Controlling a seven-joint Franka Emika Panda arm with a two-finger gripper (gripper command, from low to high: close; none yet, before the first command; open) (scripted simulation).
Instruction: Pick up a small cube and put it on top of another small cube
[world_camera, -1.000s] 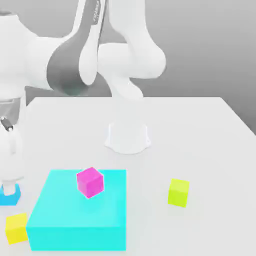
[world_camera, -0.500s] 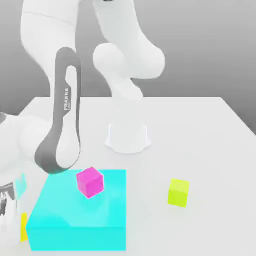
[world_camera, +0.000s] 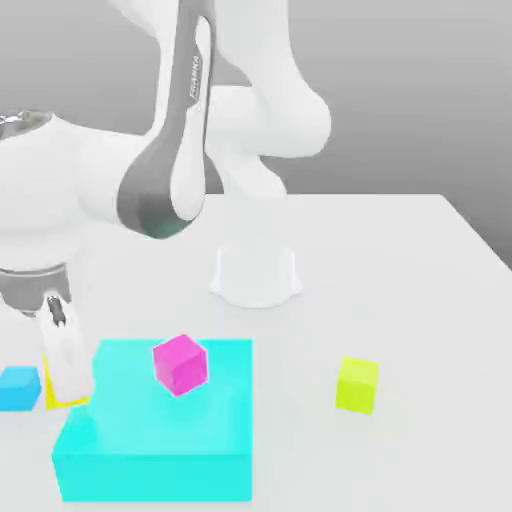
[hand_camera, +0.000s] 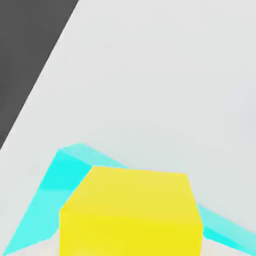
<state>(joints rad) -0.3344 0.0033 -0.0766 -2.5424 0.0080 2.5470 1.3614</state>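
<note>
My gripper (world_camera: 68, 388) hangs at the exterior view's left, between a small blue cube (world_camera: 18, 388) and the big cyan block (world_camera: 155, 425). Its white fingers (world_camera: 62, 360) are shut on the small cube (world_camera: 60, 402), a warm-yellow one that peeks out behind and below them, lifted off the table. In the hand view the small cube (hand_camera: 131, 212) sits close up, with a cyan surface (hand_camera: 57, 177) beneath it. Which cyan thing that is I cannot tell.
A magenta cube (world_camera: 180, 363) rests on top of the big cyan block. A lime-yellow cube (world_camera: 357, 385) stands alone on the white table (world_camera: 400, 280) to the exterior view's right. The arm's round white base (world_camera: 255, 275) is at the table's middle.
The gripper went from open beside the blue cube to shut on the yellow cube. That cube has risen from the table's front left corner to beside the blue cube.
</note>
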